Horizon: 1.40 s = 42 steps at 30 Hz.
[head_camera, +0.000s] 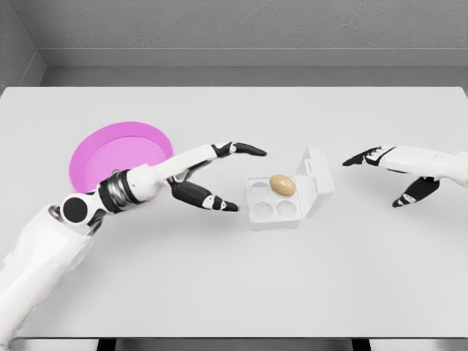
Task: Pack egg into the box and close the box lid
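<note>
The egg sits in a rear cell of the egg box, whose lid stands open. The left hand, fingers spread and empty, hovers just left of the box. The right hand, also spread, hovers over the counter to the right.

Non-task items, head view. Round magenta plate lies flat on the white table, toward the left side and nearer the far edge; its lower right rim is partly covered from view. Grey wall runs behind the table, with a grey floor strip at its base.
</note>
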Available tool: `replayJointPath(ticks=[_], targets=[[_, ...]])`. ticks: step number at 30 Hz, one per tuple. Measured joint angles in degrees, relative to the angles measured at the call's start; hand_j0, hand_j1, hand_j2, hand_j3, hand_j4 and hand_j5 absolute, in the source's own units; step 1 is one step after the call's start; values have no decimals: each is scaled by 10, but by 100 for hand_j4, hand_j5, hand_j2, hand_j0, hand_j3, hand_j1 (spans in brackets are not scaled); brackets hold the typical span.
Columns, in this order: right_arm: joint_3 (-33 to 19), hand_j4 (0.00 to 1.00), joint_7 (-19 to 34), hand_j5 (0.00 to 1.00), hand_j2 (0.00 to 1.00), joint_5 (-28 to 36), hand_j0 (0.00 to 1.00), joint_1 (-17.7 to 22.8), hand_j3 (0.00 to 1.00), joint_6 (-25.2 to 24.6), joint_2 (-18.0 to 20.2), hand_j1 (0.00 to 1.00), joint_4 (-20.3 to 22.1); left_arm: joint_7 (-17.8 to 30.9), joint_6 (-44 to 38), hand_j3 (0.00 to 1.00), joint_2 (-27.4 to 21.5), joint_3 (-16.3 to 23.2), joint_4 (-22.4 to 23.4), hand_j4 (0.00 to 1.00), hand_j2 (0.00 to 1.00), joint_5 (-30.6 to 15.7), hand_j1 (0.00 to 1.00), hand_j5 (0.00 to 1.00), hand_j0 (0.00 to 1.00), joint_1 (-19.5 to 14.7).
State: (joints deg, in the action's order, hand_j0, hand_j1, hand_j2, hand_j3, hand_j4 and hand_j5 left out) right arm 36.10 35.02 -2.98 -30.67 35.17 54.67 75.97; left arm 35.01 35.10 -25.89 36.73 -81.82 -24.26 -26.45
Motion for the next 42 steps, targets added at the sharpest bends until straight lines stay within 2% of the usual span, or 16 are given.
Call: replayJointPath(ticks=[6, 10, 17, 26, 30, 36, 42], targets=[[9, 100, 0, 100, 100, 0, 100, 11, 100, 0, -7, 100, 7, 0, 0, 100, -111, -6, -56, 100, 100, -39, 100, 100, 100, 3], [14, 100, 0, 100, 100, 0, 100, 11, 100, 0, -9, 100, 32, 0, 0, 100, -150, -8, -66, 100, 100, -43, 100, 100, 100, 4], [15, 100, 0, 100, 100, 1, 100, 5, 100, 0, -9, 100, 57, 0, 0, 100, -162, -8, -69, 100, 100, -44, 100, 100, 100, 7], [15, 100, 0, 100, 100, 6, 100, 3, 100, 0, -9, 100, 138, 0, 0, 100, -164, -6, -68, 100, 100, -44, 100, 100, 100, 7], [14, 100, 0, 100, 100, 6, 100, -8, 100, 0, -9, 100, 156, 0, 0, 100, -164, -6, -66, 100, 100, -44, 100, 100, 100, 7], [-28, 100, 0, 100, 100, 7, 100, -18, 100, 0, -4, 100, 158, 0, 0, 100, -168, -6, -65, 100, 100, -44, 100, 100, 100, 10], [-46, 100, 0, 100, 100, 7, 100, -30, 100, 0, -8, 100, 99, 0, 0, 100, -171, -8, -66, 100, 100, -43, 100, 100, 100, 12]])
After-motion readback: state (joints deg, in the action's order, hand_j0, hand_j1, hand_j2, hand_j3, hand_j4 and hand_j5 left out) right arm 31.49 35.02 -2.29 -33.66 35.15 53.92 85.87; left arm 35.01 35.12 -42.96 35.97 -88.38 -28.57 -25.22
